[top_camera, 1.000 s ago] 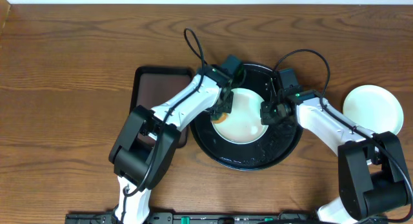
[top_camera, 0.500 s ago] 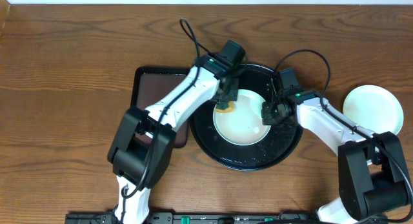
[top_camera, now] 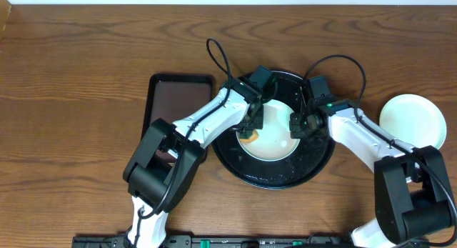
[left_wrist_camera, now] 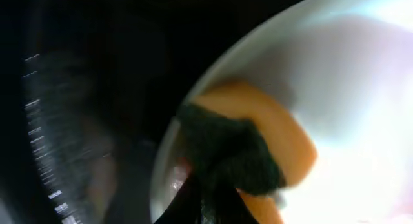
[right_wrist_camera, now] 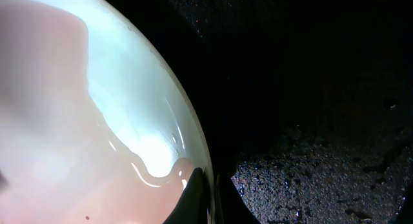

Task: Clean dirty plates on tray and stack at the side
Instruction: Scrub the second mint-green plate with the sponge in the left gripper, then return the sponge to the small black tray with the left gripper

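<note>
**A:** What does the left wrist view add to the overhead one?

**B:** From above, the left jaws hide most of the sponge [top_camera: 248, 136]. Up close it is orange foam with a dark green pad. The left jaws are clamped tight on it, at the left rim of the pale plate [top_camera: 275, 142] lying in the black tray [top_camera: 314, 168].

**A:** And the right wrist view?

**B:** The right jaws are closed to a pinch on that plate's right rim. Wet speckles dot the tray floor beside it.

**A:** What else is around?

**B:** A second pale plate [top_camera: 413, 121] sits on the surface [top_camera: 86, 62] at the far right, well apart from the tray. A brown rectangular tray [top_camera: 171, 98] lies to the left, partly covered by the left arm.

**A:** Any change?

**B:** Half a second ago the sponge was at the plate's upper-left rim, and now it is lower. The right jaws have not moved.
</note>
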`<state>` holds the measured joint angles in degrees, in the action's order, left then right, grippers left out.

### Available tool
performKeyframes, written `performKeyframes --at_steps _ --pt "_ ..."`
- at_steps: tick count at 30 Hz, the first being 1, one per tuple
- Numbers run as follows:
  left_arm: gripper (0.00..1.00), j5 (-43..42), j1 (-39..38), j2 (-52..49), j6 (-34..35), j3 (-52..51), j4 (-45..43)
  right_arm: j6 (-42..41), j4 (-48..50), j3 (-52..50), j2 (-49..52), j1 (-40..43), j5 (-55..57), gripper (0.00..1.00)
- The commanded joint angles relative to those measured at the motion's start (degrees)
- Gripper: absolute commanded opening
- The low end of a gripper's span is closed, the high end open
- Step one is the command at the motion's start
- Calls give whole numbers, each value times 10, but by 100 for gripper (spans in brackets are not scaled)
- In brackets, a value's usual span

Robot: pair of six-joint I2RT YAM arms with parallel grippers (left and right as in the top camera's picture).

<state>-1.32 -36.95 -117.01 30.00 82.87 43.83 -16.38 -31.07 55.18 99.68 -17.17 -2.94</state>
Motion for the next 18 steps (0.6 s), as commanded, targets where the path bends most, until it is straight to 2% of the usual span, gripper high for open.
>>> performKeyframes --at_steps 1,8,13,17,18 --pt "7 61 14 25 -3 29 50 -3 -7 -7 7 6 47 1" --pt "7 64 55 170 -9 47 102 -3 1 -7 7 6 46 1" --pt "8 71 137 198 -75 41 178 -3 -1 -7 7 6 46 1" --pt "8 71 197 193 -94 -13 162 -3 0 -7 7 6 43 1" --pt "9 62 219 189 -95 -53 129 -3 0 -7 7 6 43 1"
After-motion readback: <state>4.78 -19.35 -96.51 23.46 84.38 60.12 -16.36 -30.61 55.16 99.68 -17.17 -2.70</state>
